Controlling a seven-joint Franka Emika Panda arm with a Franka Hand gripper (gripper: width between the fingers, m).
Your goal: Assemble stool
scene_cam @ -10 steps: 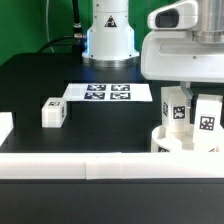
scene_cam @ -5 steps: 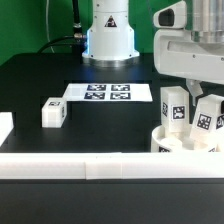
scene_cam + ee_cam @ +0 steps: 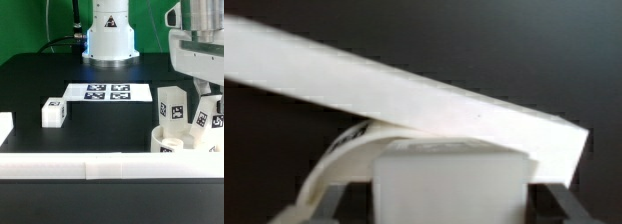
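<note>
The round white seat [image 3: 178,142] lies at the exterior view's right, behind the front rail. One tagged leg [image 3: 172,106] stands upright on it. A second tagged leg [image 3: 205,117] stands beside it, tilted, under my gripper [image 3: 211,97]. In the wrist view my gripper [image 3: 446,203] has its dark fingers [image 3: 349,203] pressed on both sides of this white leg [image 3: 446,175], with the seat's curved rim [image 3: 345,150] behind it. A third leg [image 3: 53,112] lies loose on the table at the exterior view's left.
The marker board [image 3: 108,92] lies flat in the middle, in front of the robot base [image 3: 108,35]. A long white rail [image 3: 100,166] runs along the front and shows as a slanted bar in the wrist view [image 3: 384,85]. A white block [image 3: 5,126] sits at the left edge.
My gripper has shifted toward the exterior view's right. The leg under it has gone from upright to tilted. The other standing leg has shifted slightly left; the loose leg has not moved.
</note>
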